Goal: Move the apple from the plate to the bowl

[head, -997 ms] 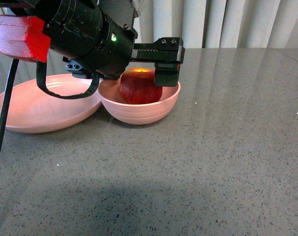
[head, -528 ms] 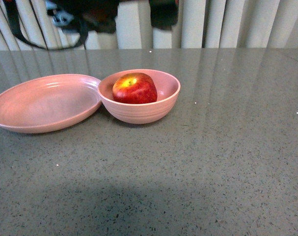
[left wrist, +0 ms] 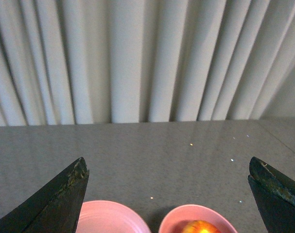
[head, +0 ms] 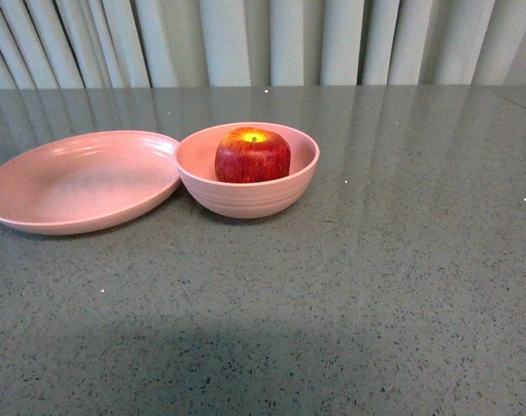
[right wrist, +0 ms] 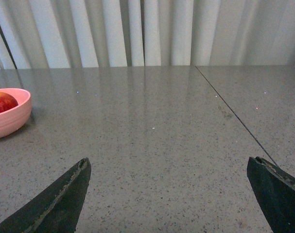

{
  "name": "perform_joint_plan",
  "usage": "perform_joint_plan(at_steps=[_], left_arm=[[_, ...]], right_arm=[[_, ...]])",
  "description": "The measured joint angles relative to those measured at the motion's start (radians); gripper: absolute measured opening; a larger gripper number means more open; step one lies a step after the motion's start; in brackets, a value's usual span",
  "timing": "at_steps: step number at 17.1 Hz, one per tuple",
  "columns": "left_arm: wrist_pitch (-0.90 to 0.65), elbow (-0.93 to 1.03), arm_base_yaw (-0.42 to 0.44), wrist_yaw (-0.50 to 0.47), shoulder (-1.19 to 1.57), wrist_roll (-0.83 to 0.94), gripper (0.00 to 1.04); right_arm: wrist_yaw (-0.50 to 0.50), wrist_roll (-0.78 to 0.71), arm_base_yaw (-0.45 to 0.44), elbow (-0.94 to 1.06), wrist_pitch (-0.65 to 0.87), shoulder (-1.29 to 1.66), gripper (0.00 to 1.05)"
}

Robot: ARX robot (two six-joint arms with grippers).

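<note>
Apple [head: 252,155] is sitting upright inside the bowl [head: 248,196].
Plate [head: 79,180] is touching the bowl's rim; both grippers, left [left wrist: 169,194] and right [right wrist: 169,194], are hanging released, grasping nothing.

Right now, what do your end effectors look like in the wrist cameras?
Only the fingertips show. The left end effector has two dark, near-black wedge-shaped fingers with slightly worn, rough edges. The right end effector looks the same. No cables or markings are visible.

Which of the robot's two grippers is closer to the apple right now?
Probably the left. The left gripper is open, with the bowl holding the apple ahead of it and lower. The right gripper is open off to the side, the bowl at its view's edge.
</note>
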State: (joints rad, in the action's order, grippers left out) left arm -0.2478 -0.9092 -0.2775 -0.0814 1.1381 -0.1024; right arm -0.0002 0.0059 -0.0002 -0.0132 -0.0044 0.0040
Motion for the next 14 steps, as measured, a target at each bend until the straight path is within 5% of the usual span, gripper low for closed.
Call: perform_joint_plan(at_steps=[2,4,10,12,14], left_arm=[[0.046,0.08,0.059,-0.021,-0.153,0.021,0.96],[0.056,0.235,0.113,-0.085,-0.311,0.067,0.74],[-0.078,0.597,0.196,-0.003,-0.509,0.085,0.03],[-0.085,0.671,0.282,0.069,-0.559,0.088,0.01],[-0.088,0.722,0.274,0.082,-0.607,0.089,0.01]], right_arm=[[0.0,0.0,0.0,0.0,0.0,0.0,0.98],[0.0,0.0,0.0,0.0,0.0,0.0,0.98],[0.0,0.0,0.0,0.0,0.0,0.0,0.98],[0.0,0.0,0.0,0.0,0.0,0.0,0.98],[0.0,0.0,0.0,0.0,0.0,0.0,0.98]])
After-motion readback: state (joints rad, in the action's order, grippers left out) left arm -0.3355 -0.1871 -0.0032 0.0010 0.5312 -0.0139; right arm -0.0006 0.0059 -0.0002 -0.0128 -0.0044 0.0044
